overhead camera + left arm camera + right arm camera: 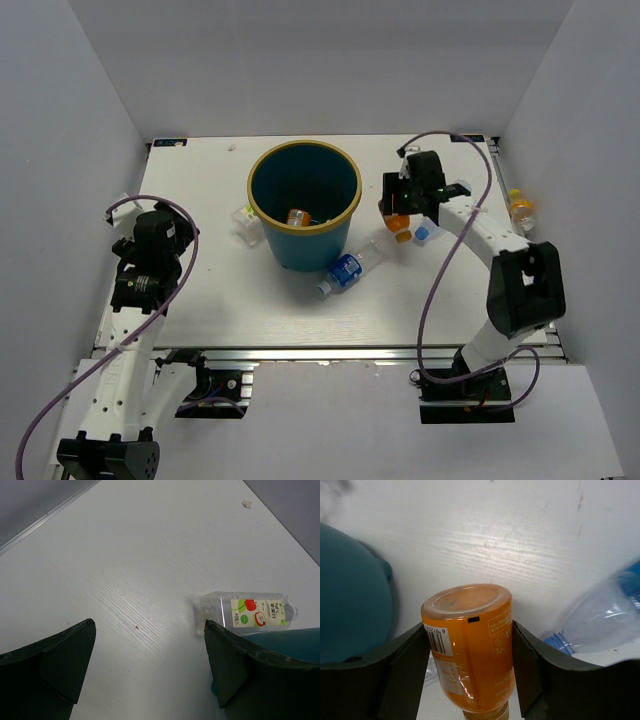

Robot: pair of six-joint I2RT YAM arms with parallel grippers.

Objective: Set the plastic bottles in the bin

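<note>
Nearest the arm bases, a blue-labelled bottle (347,270) lies on its side on the worktop (200,310), just beside the near foot of the bin (300,255). It has not been picked up yet.

A little further in, the left gripper (148,640) hangs over bare worktop with its fingers wide apart and nothing between them. A green-labelled bottle (247,611) lies on its side ahead of it, close against the bin's left wall. My guess is that this arm waits there because that bottle is on its side of the bin.

On the other side, the right gripper (468,660) is clamped on an orange bottle (467,605). It grips across the body, with the flat base pointing away from the wrist and the cap end hidden below the frame. Gripping across the middle likely gives the fingers broad contact on a stubby, smooth shape. The bottle is lifted off the worktop and sits just beside the bin's right rim, not over the opening. It probably has to be carried further left before it is let go. Just beside it, a second clear bottle (600,622) with a blue cap lies on the worktop.

Inside the bin, an orange object (297,217), apparently another bottle, rests on the bottom. Near the right edge, well apart from everything else, is a small yellowish bottle (520,212).
</note>
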